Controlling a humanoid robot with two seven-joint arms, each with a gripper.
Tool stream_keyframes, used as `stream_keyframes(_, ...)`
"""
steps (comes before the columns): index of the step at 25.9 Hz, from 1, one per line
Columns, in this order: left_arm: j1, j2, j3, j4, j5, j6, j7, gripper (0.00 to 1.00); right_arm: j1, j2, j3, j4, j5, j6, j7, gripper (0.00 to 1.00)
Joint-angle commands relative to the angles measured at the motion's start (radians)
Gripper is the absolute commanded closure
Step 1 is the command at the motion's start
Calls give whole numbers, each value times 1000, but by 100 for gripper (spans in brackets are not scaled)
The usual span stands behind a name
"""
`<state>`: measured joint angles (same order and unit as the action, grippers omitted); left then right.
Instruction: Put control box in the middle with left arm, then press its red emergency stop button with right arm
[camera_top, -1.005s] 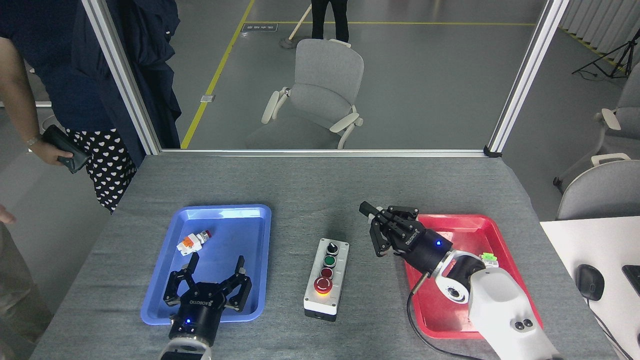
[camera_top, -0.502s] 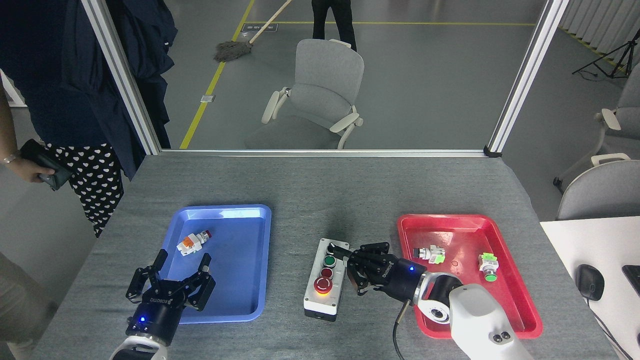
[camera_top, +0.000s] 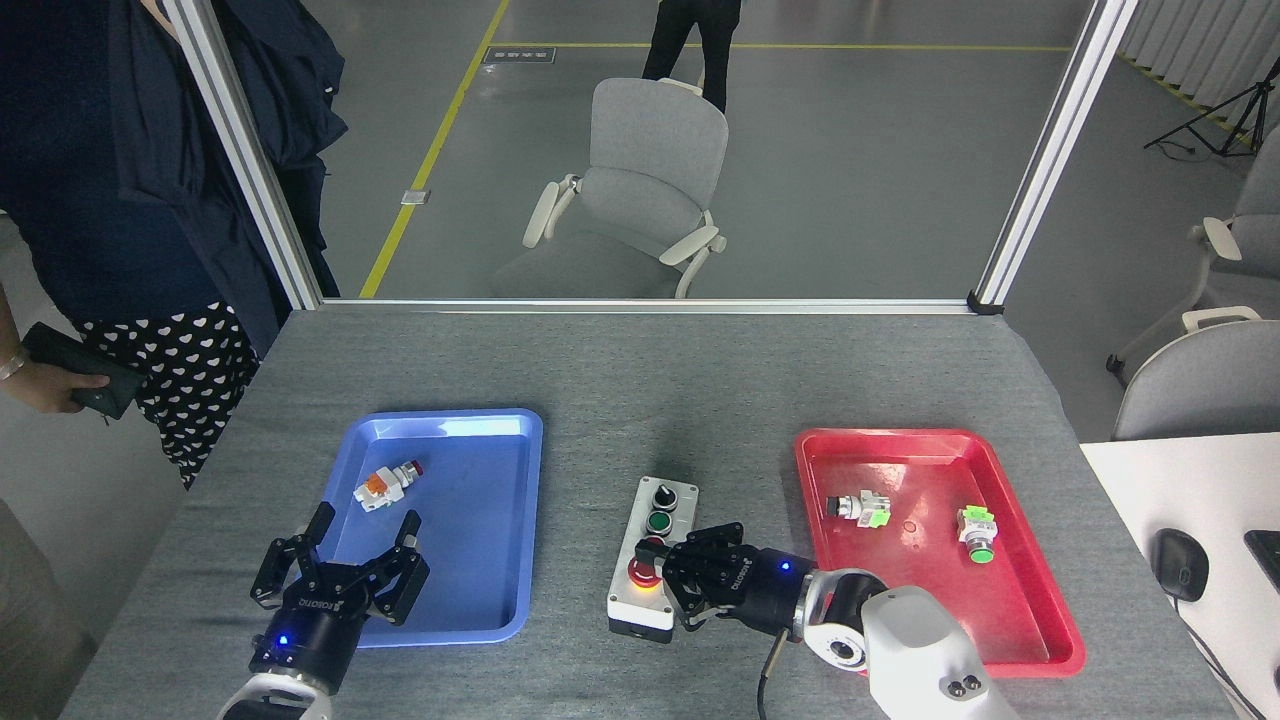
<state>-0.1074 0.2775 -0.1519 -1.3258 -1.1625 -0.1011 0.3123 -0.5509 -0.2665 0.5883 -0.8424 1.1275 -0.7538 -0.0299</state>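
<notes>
The control box (camera_top: 655, 540), light grey on a black base, lies lengthways in the middle of the table between the two trays. My right gripper (camera_top: 674, 580) comes in from the right with its fingers bunched together. Its fingertips rest over the red emergency stop button (camera_top: 637, 573) at the box's near end and cover part of it. The black knob (camera_top: 660, 494) and green button (camera_top: 658, 522) stay uncovered. My left gripper (camera_top: 342, 560) hangs open over the near left corner of the blue tray (camera_top: 500, 480), holding nothing.
A small push-button part with an orange end (camera_top: 385, 485) lies in the blue tray. The red tray (camera_top: 1030, 620) holds two green-ended parts (camera_top: 860, 507) (camera_top: 977, 530). A person (camera_top: 120, 250) stands at the table's left edge. A white desk with a mouse (camera_top: 1180, 562) is on the right.
My right gripper has swung left and towards me, from above the red tray to the box's near end, onto the big red button. The left arm drew back left, then stayed still.
</notes>
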Motion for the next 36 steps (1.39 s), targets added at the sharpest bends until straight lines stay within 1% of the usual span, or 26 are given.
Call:
stream_keyframes(1, 0, 2, 0, -1, -2, 0, -27, 1, 0, 7, 10, 11, 0, -1, 1, 100)
stream_keyframes(4, 2, 2, 0, -4, -2, -9, -32, 1, -1, 7, 10, 13, -2, 1, 1, 100)
stream_keyframes(16, 0, -3, 0, 2, 0, -3, -32, 1, 0, 23, 28, 88, 0, 2, 4, 100)
stream_keyframes(20, -3, -1, 0, 7, -6, -2, -33, 1, 2, 23, 28, 94, 1, 2, 7, 100)
stream_keyframes(24, -5, -1, 0, 25, -8, 0, -33, 1, 2, 23, 10, 92, -12, 8, 2, 100)
stream_keyframes(25, -6, -1, 0, 28, -6, 0, -33, 1, 0, 23, 7, 92, -12, 2, -1, 96)
stream_keyframes(26, -6, 0, 2, 28, -5, 0, -35, 1, -3, 24, 2, 88, -17, 4, -7, 86)
stream_keyframes(27, -5, 0, 2, 30, -5, 0, -35, 1, -3, 23, -18, 82, -31, 10, -7, 71)
stream_keyframes(28, -5, -1, 2, 30, -5, 4, -35, 1, -4, 24, -54, 80, -61, 13, -7, 59)
stream_keyframes(29, -5, -1, 2, 30, -5, 8, -35, 1, -4, 24, -99, 77, -103, 13, -7, 41)
stream_keyframes(30, -5, -3, 2, 30, -5, 14, -35, 1, -4, 27, -143, 75, -149, 13, -7, 7)
stream_keyframes(31, -5, -3, 2, 30, -5, 20, -33, 1, -6, 36, -189, 72, -215, 10, -5, 1)
stream_keyframes(32, -5, -3, 2, 30, -5, 21, -33, 1, -7, 49, -226, 71, -281, 13, -2, 1)
stream_keyframes(33, -5, -3, 2, 30, -5, 23, -33, 1, -9, 55, -249, 68, -330, 13, -2, 1)
stream_keyframes(34, -5, -3, 2, 30, -3, 23, -33, 1, -12, 58, -268, 66, -365, 13, -2, 1)
stream_keyframes(36, -5, -3, 2, 31, 7, 23, -35, 1, -15, 58, -314, 62, -388, 14, -4, 1)
